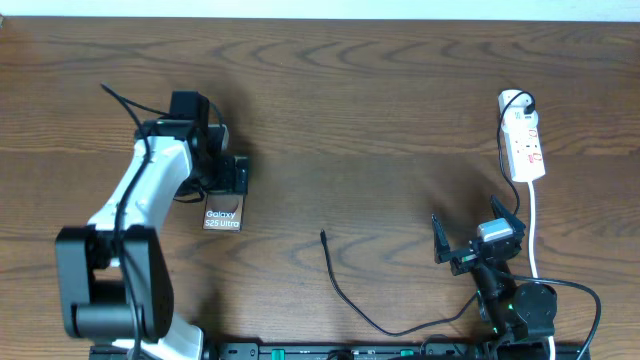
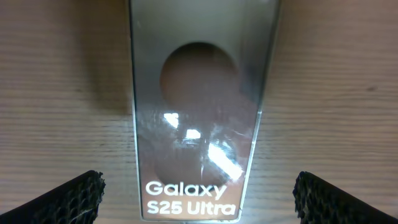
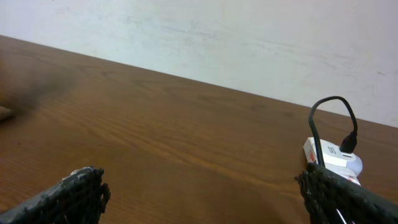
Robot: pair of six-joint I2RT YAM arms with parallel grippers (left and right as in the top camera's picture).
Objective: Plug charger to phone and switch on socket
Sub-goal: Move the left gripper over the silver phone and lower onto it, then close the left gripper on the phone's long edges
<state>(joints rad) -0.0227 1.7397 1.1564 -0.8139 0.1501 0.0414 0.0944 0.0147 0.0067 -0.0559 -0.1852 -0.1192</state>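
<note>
- Charger (image 1: 333,280) first: how will it handle?
- Light and limp, I'd judge. It's a thin black cable lying in a loose curve on the bench (image 1: 400,100), near the middle, with its small plug tip (image 1: 324,236) pointing far. Pinch just behind that tip, where it looks stiffer, or the end will likely flop and miss the port.
- And the phone (image 1: 222,217)?
- A flat, glossy brownish-grey slab with white "Galaxy S25 Ultra" lettering and a dark round mark. It lies left of the cable, well apart from it. It's rigid but probably slick, so it may skate on the wood when the plug pushes in. Bracing its long edges should help.
- Grippers?
- Left gripper (image 2: 200,196) hangs spread wide over the phone, one finger on either side, holding nothing. Right gripper (image 1: 472,228), near right, is spread and empty too.
- Socket (image 1: 524,145)?
- A white power strip with red markings, far right, its cord trailing nearward. I can't pick out the switch.
</note>
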